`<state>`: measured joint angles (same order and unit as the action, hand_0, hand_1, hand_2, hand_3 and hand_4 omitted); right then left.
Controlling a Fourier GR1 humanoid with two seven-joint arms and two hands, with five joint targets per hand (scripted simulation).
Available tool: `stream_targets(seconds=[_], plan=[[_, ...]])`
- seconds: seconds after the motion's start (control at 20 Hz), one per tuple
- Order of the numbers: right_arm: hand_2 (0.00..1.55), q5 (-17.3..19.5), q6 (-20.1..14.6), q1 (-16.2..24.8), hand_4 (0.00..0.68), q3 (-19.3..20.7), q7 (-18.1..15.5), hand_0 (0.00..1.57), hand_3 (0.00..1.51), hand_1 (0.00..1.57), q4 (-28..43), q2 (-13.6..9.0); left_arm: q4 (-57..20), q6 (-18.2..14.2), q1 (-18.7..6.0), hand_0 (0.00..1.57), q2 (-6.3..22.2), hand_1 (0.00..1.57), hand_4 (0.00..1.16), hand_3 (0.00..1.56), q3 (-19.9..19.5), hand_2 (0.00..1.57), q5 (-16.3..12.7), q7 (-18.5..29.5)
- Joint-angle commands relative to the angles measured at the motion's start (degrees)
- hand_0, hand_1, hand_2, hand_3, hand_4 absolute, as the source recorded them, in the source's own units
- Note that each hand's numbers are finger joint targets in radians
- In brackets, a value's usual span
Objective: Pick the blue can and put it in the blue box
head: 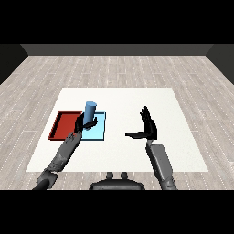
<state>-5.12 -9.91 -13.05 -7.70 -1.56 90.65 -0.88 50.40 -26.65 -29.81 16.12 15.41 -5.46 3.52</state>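
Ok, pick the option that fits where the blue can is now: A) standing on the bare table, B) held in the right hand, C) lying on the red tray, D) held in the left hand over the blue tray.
D: the left hand curls round the upright can above the blue tray; the right hand is open and holds nothing.

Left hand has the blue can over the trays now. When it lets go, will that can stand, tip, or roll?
The blue can looks tall and narrow, so it may tip if released tilted. Its round side would likely let it roll, though the light blue tray has a raised rim that should stop it. It looks rigid within the left hand.
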Motion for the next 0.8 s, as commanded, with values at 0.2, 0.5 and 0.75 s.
stream_targets(seconds=[0.2,0.5,0.75], plan=[[0.0,-1.0,-0.2,2.3,0.0,2.0,-2.0,0.0,0.0,0.0,-2.0,0.2,-21.6,-4.1,-9.2,0.5,2.8,0.5,0.92,0.4,5.2,0.44,11.9,-14.5],[0.0,-4.5,1.8,-2.3,0.0,7.2,-0.4,0.0,0.0,0.0,-6.6,-2.2,-37.1,0.3,-18.4,1.19,-3.6,1.19,0.84,0.38,4.9,1.05,13.7,-19.6],[0.0,-4.3,1.6,-2.8,0.0,8.4,-2.2,0.0,0.0,0.0,-10.9,-2.0,-44.8,6.1,-20.6,1.21,-7.3,1.21,0.83,0.0,8.0,1.06,17.1,-25.1]])
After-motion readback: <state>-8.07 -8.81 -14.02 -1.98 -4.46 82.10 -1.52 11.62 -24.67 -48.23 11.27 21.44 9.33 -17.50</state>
